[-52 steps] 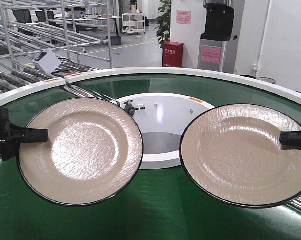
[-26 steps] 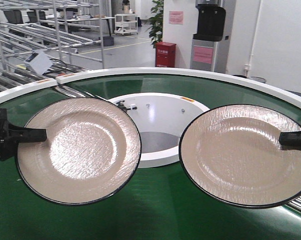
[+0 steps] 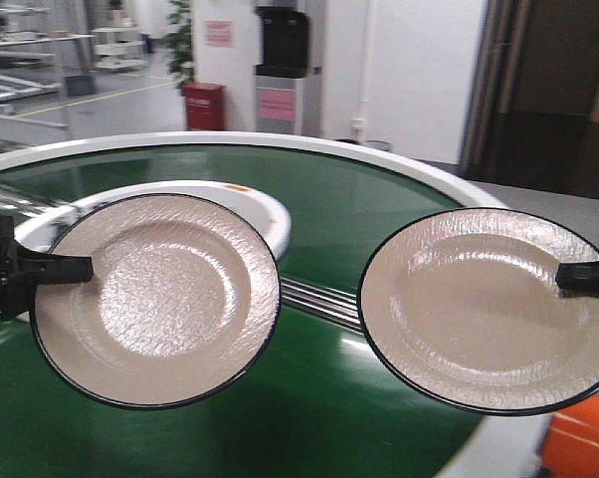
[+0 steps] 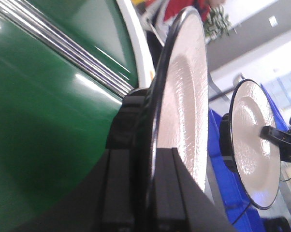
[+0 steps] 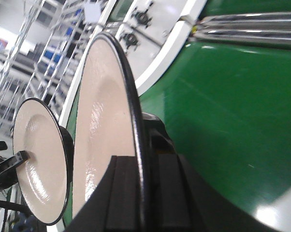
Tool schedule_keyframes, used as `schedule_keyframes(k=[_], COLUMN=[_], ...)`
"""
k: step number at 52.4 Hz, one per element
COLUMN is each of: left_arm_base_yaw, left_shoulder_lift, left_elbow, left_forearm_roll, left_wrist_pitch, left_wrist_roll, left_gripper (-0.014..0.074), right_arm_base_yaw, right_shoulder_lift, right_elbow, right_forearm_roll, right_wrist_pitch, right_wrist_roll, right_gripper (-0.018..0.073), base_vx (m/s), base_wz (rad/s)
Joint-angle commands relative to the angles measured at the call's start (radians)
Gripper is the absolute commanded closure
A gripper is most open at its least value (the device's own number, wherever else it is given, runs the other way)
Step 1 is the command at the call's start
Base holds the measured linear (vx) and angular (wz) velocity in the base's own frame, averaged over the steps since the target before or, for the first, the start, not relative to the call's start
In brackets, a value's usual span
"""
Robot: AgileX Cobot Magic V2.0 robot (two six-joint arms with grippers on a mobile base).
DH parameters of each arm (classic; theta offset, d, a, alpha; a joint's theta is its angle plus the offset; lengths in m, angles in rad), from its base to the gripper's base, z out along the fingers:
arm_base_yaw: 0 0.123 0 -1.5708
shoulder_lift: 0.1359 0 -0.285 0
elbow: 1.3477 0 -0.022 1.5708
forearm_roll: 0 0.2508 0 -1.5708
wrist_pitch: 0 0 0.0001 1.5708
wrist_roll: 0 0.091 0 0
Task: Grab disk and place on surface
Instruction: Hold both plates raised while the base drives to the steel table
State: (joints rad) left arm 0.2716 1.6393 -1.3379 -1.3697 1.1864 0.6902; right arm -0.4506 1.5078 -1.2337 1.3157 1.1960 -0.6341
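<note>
Exterior front-facing: left tool (image 3: pixel 73 267) clamps left disk (image 3: pixel 160 304) rim; right tool (image 3: pixel 578 276), cropped, seemingly clamps right disk (image 3: pixel 474 314).

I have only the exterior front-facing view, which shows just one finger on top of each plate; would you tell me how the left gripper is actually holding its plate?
Observer: In the left wrist view, the left gripper presses on both faces of the left plate, with the rim pinched in between.
Operator: Thank you. And the right side?
Observer: The right wrist view shows the same thing. The right gripper clamps the right plate by its rim from both faces.
Operator: What faces that plate's underside?
Observer: The green belt fills that side of the right wrist view.
</note>
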Motion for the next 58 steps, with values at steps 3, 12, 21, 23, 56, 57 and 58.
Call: schedule_keyframes(k=[3, 12, 21, 23, 56, 57, 58], left_arm_base_yaw=[-0.002, -0.002, -0.002, -0.002, -0.002, -0.002, -0.002], left_shoulder_lift=[-0.052, -0.052, -0.052, -0.052, -0.052, -0.052, -0.052], left_elbow=[-0.028, -0.028, -0.028, -0.028, -0.028, -0.028, -0.028], left_forearm_roll=[-0.154, -0.154, -0.154, -0.154, -0.154, -0.154, -0.154], left_wrist_pitch=[0.073, 0.073, 0.073, 0.073, 0.073, 0.073, 0.073], left_wrist_roll=[-0.014, -0.014, -0.014, -0.013, -0.013, -0.013, -0.013], left_gripper=[0.0605, 0.0605, 0.0605, 0.0605, 0.0605, 0.0605, 0.0605], right_arm_base_yaw=[-0.002, -0.002, -0.002, -0.002, -0.002, -0.002, -0.002], right_shoulder_lift=[-0.043, -0.043, -0.043, -0.043, -0.043, -0.043, -0.043], right_elbow=[-0.032, -0.032, -0.032, -0.032, -0.032, -0.032, -0.032], right_forearm_roll=[0.133, 0.132, 0.132, 0.132, 0.132, 0.132, 0.132], right_wrist_pitch=[0.022, 0.022, 0.022, 0.022, 0.023, 0.023, 0.023], right_wrist_roll=[0.001, 0.001, 0.001, 0.001, 0.001, 0.001, 0.001], right_gripper=[0.0568, 0.0568, 0.0568, 0.0568, 0.0568, 0.0568, 0.0568], base_vx=[-0.17, -0.17, -0.16, -0.15, -0.11, -0.06, -0.05], base_wz=[-0.66, -0.67, -0.63, -0.60, -0.47, -0.38, -0.37])
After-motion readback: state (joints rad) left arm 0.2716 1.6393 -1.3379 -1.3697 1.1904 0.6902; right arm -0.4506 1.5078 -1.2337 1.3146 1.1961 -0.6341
